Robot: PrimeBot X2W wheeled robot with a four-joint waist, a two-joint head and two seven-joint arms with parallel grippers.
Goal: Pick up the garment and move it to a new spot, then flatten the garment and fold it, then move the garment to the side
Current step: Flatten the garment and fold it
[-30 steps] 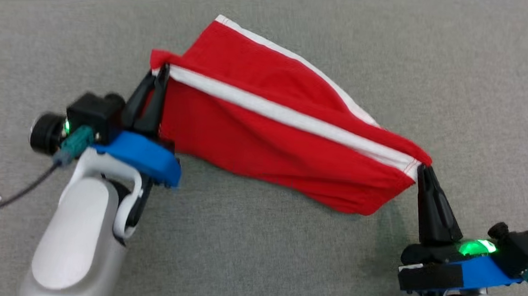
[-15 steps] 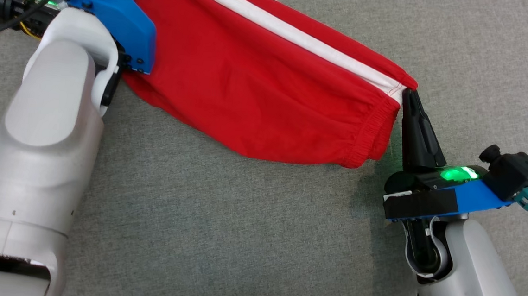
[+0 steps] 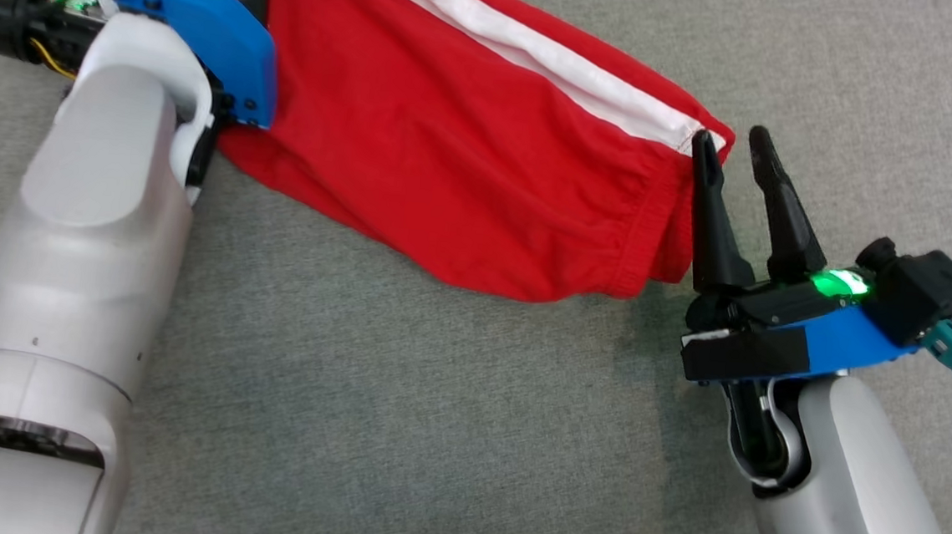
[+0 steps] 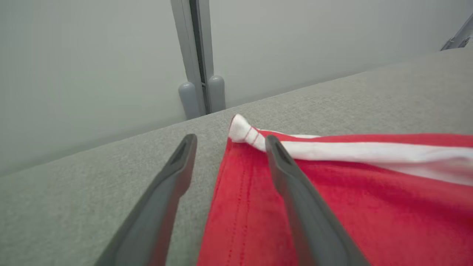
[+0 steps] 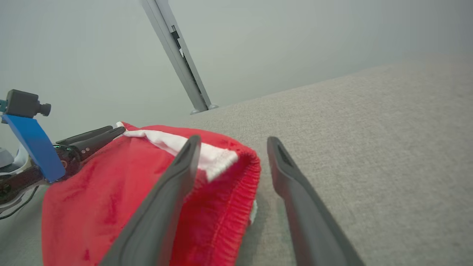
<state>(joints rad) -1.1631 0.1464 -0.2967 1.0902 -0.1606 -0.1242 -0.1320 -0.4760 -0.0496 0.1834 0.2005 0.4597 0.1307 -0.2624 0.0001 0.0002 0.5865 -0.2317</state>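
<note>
1. Grey woven fabric surface (image 3: 431, 431) spreads under everything. A pale wall (image 4: 92, 55) with a grey upright post (image 4: 199, 51) rises behind its far edge.
2. The red garment (image 3: 451, 148) lies slack on that surface. It spans from my left gripper at the upper left of the head view down to my right gripper at the right.
3. My left gripper (image 4: 231, 139) sits at the garment's far corner with its jaws spread wide, gripping nothing. One of its fingers (image 4: 162, 192) hangs over bare grey surface and the other over red cloth. The garment's stitched edge runs up the gap between them.
4. My right gripper (image 3: 731, 136) stands at the opposite corner, likewise parted and holding nothing. Of its fingers (image 3: 718, 225), the inner one lies along the garment's end and the outer one is over bare surface. I cannot tell whether the inner one presses the cloth.
5. A white stripe (image 3: 541, 54) follows the garment's upper edge. It ends in a bunched white corner (image 4: 242, 133) just beside my left gripper's cloth-side fingertip.
6. A gathered elastic hem (image 3: 646, 229) closes the end nearest my right gripper.
7. A green light (image 3: 839, 284) glows at my right gripper's base, above its blue mount (image 3: 856, 344).
</note>
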